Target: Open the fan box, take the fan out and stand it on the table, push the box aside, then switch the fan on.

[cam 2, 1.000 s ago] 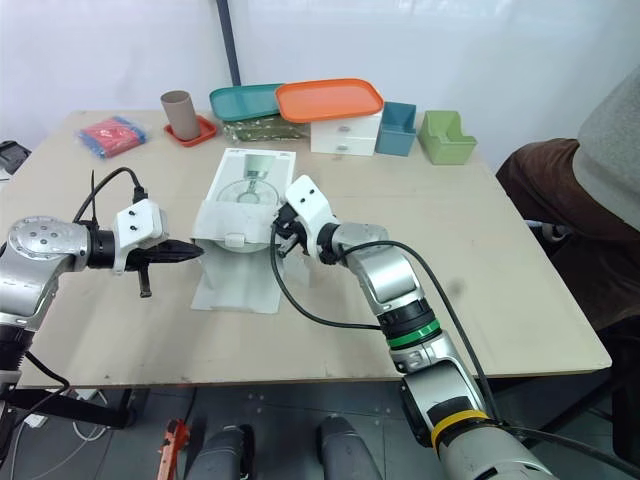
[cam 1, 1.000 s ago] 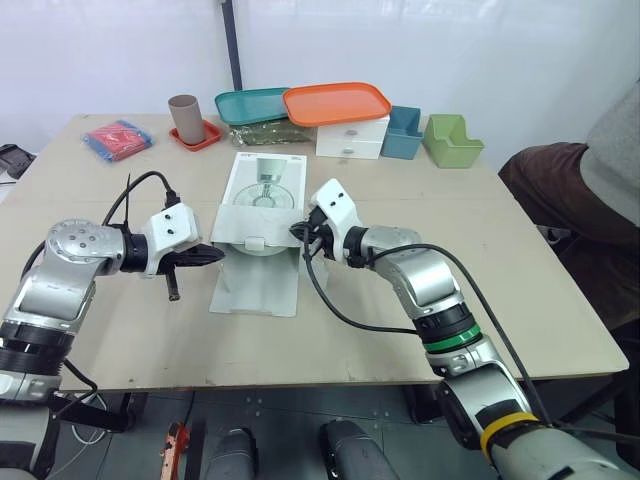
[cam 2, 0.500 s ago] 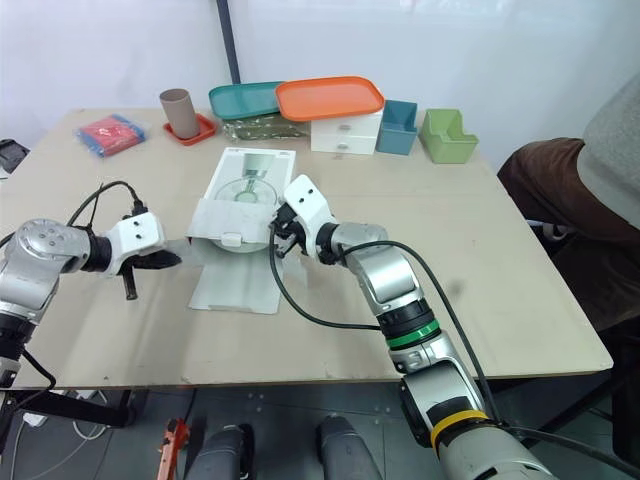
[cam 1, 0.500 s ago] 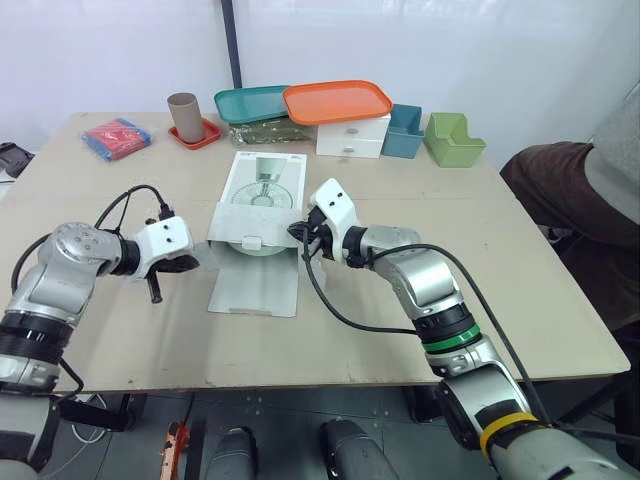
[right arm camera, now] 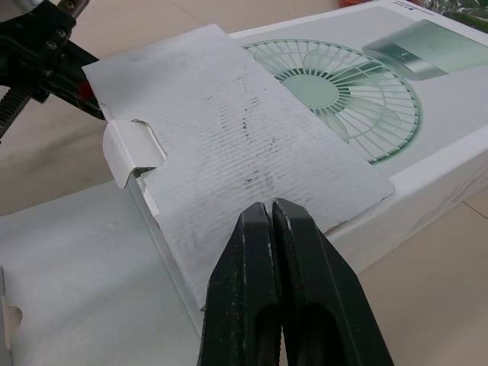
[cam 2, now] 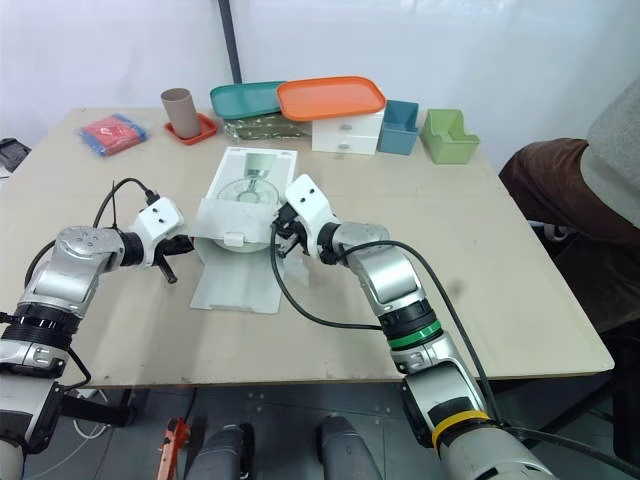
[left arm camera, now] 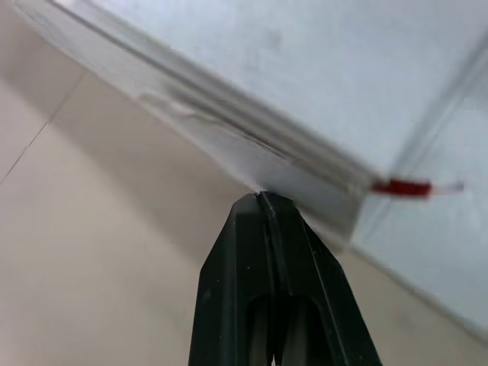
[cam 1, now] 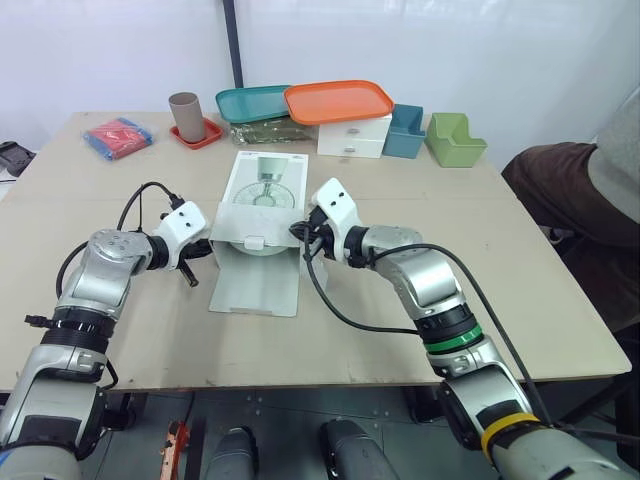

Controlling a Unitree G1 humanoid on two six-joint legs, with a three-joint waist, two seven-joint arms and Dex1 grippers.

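Since a second ago, the left gripper point(left arm camera: 264, 200) has swung in across the tan wooden table point(cam 1: 120, 330) to the left corner of the white cardboard fan box point(cam 1: 262, 188), its black fingers shut and empty. That box lies flat mid-table, its lid flap spread toward the robot and its inner flap point(right arm camera: 252, 152) half raised. At that flap's right edge the right gripper point(right arm camera: 271, 204) has its fingers pressed together. Thin card likely bends easily and weighs little, so the flap's free edge looks the best hold.

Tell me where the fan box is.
The fan box lies mid-table in the eye views, between the left gripper at its left edge and the right gripper at its right edge.
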